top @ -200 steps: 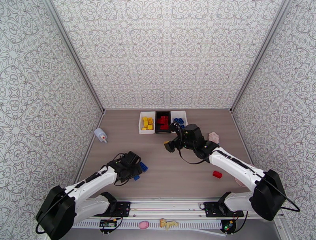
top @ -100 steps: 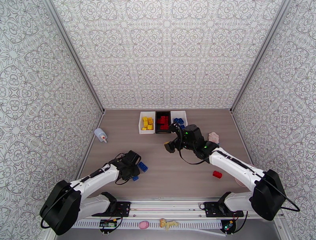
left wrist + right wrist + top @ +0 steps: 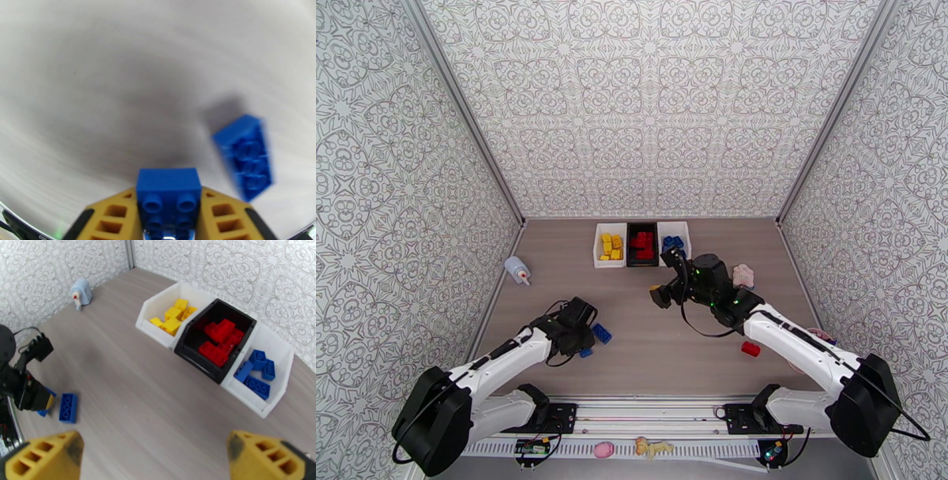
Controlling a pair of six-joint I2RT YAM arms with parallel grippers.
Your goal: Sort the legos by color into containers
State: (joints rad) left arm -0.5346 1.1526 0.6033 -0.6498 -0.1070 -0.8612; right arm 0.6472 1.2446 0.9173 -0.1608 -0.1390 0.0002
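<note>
The worktop (image 3: pixel 695 371) is a flat board with a grey wood grain, smooth and matte. At its far edge stand the containers (image 3: pixel 196 357), three open rectangular bins of hard plastic, side by side and touching. One white bin holds yellow legos (image 3: pixel 172 321), the black one holds red, and the other white one holds blue.

The right fingers (image 3: pixel 43 457) hang in front of the bins, spread wide, with nothing between them. The left fingers (image 3: pixel 114 209), of yellow ribbed plastic, are low over the near left part of the worktop. They are closed on the two sides of a small blue brick (image 3: pixel 168 193), whose studs are turned toward the camera. Just beside it lies a longer blue brick (image 3: pixel 245 156), flat on the wood. A red brick (image 3: pixel 750 348) lies well apart, on the near right.

We judge that such bricks are light, stiff and not fragile, but their walls are smooth and can slip or twist. It is best to take them on two opposite flat sides, across the short width, near the middle, and not on the studs.
</note>
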